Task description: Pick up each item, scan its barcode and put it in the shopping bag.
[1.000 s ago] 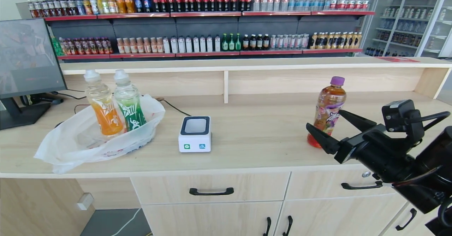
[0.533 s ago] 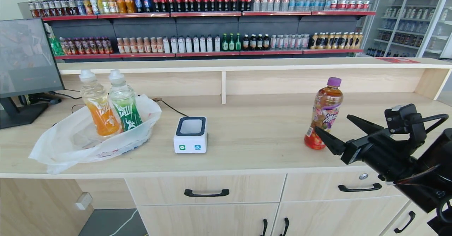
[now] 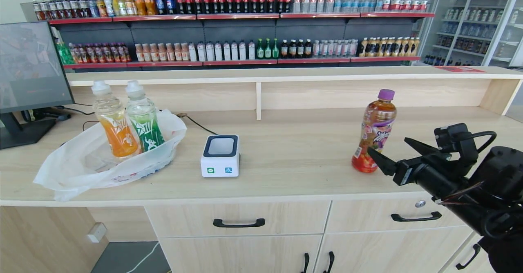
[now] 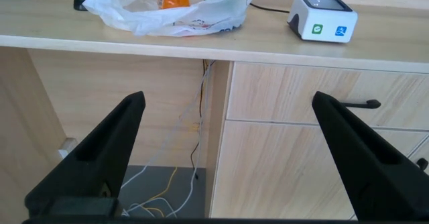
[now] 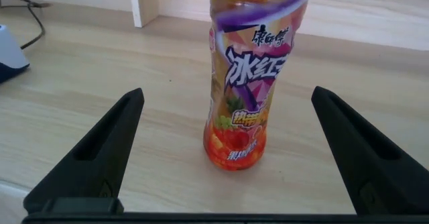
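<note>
A purple-capped tea bottle [image 3: 375,130] with a red base stands upright on the right part of the counter [image 3: 286,158]. My right gripper [image 3: 394,152] is open just in front of it, fingers pointing toward it; the bottle [image 5: 251,76] stands a little beyond the two fingertips. A white shopping bag [image 3: 94,162] lies on the left of the counter with an orange bottle [image 3: 112,119] and a green bottle [image 3: 144,117] standing in it. The white scanner box [image 3: 221,155] sits between bag and tea bottle. My left gripper [image 4: 228,117] hangs open below the counter edge, facing the cabinet front.
A monitor [image 3: 28,68] on a stand occupies the far left, with cables behind the bag. A raised wooden ledge [image 3: 286,77] runs along the counter's back. Drawers with black handles [image 3: 239,223] lie under the counter. Drink shelves fill the background.
The camera shifted slightly early on. My right gripper drew back from the tea bottle toward the counter's front edge and lowered a little; the bottle stays put.
</note>
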You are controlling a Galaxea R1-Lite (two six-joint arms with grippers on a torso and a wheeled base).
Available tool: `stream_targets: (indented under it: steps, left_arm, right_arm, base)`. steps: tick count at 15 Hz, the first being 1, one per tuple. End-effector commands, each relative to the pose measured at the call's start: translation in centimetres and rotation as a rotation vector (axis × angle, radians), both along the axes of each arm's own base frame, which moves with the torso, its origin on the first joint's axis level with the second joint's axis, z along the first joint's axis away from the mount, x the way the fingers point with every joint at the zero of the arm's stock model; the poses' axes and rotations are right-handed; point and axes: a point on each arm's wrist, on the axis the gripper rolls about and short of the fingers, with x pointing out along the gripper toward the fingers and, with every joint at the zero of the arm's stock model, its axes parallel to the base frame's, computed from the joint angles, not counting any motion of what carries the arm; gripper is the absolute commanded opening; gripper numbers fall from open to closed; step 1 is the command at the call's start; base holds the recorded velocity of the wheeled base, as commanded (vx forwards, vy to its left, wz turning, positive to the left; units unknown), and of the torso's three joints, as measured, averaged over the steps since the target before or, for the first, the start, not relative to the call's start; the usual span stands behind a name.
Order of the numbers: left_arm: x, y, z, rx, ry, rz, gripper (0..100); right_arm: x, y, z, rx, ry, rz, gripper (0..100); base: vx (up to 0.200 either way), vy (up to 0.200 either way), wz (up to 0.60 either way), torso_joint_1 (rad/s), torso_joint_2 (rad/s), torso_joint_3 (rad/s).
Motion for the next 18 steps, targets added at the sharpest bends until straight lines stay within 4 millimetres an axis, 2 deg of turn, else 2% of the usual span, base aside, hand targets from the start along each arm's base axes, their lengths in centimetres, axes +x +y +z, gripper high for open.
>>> stream_targets:
  steps: [1, 10, 18]
  left_arm:
    - [0.0, 0.0, 0.0, 0.000, 0.000, 0.001, 100]
    - [0.0, 0.0, 0.0, 0.000, 0.000, 0.000, 100]
    - [0.0, 0.0, 0.0, 0.000, 0.000, 0.000, 100]
  right_arm:
    - [1.6, -0.2, -1.0, -0.002, 0.022, -0.013, 100]
    - [5.5, 0.4, -3.0, 0.000, 0.029, -0.012, 100]
    - [7.3, 0.6, -2.8, 0.005, -0.016, -0.011, 100]
  base:
    - [0.000, 0.000, 0.00, 0.000, 0.00, 0.000]
    - [0.000, 0.000, 0.00, 0.000, 0.00, 0.000]
    - [0.000, 0.000, 0.00, 0.000, 0.00, 0.000]
